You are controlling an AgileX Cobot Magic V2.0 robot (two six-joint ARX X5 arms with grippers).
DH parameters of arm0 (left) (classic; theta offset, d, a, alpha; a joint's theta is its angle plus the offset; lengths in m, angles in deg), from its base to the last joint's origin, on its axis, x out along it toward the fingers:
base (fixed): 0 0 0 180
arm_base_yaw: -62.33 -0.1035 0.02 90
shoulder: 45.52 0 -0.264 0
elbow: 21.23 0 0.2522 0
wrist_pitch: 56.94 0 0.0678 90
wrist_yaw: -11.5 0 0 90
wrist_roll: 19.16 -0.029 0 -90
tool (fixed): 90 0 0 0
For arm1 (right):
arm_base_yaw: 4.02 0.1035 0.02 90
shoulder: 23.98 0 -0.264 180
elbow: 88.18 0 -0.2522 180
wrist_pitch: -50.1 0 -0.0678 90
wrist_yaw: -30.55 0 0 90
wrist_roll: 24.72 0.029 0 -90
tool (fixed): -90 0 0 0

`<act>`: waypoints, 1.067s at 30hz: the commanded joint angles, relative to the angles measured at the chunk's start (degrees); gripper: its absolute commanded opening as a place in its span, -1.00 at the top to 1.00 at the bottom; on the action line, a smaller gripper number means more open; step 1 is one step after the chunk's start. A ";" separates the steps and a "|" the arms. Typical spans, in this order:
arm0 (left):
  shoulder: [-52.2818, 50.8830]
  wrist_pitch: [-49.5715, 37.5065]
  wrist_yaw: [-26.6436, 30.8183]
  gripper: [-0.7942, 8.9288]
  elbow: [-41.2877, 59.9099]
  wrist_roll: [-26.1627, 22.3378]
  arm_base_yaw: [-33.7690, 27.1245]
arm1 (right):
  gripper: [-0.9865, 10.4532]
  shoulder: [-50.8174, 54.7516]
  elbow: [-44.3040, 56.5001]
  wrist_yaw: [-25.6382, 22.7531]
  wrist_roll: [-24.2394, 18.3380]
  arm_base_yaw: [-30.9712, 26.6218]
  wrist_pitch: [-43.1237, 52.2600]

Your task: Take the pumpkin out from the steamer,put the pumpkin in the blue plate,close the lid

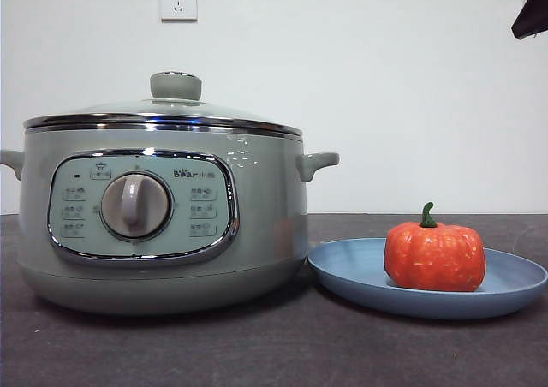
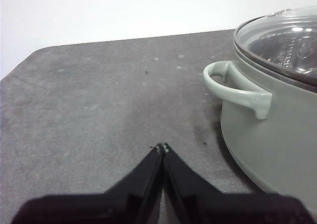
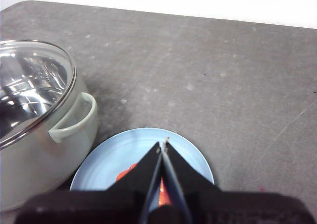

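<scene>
Pumpkin (image 1: 434, 257): upright on the blue plate (image 1: 360, 271), green stem pointing up with its tip curled; broader than tall, long axis level. Plate: on the table (image 1: 257, 344), just beside the steamer (image 1: 163, 224). Lid (image 1: 163, 113): seated level on the steamer rim, knob up. Left gripper (image 2: 162, 147): jaws together, empty, above bare table near the steamer's side handle. Right gripper (image 3: 164, 143): jaws together, empty, above the plate.

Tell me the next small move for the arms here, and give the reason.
Probably none beyond holding both arms back. The small orange-red pumpkin sits in the wide light-blue plate, the glass lid is on the sage-green steamer, and the left gripper and right gripper are shut and hold nothing.
</scene>
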 commanded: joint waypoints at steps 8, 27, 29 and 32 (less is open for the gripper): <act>-0.17 0.00 -0.26 0.84 0.90 -0.11 -0.26 | 0.83 0.00 0.50 -0.15 0.07 0.02 0.15; -0.15 -0.02 -0.26 0.84 0.90 -0.11 -0.26 | 0.82 15.63 14.80 13.90 -6.73 -15.74 7.80; -0.15 -0.02 -0.24 0.84 0.90 -0.11 -0.26 | 0.82 20.33 19.93 14.91 -6.43 -18.64 9.49; -0.15 -0.02 -0.26 0.84 0.90 -0.11 -0.26 | 0.82 26.58 25.77 15.08 -5.73 -21.09 9.44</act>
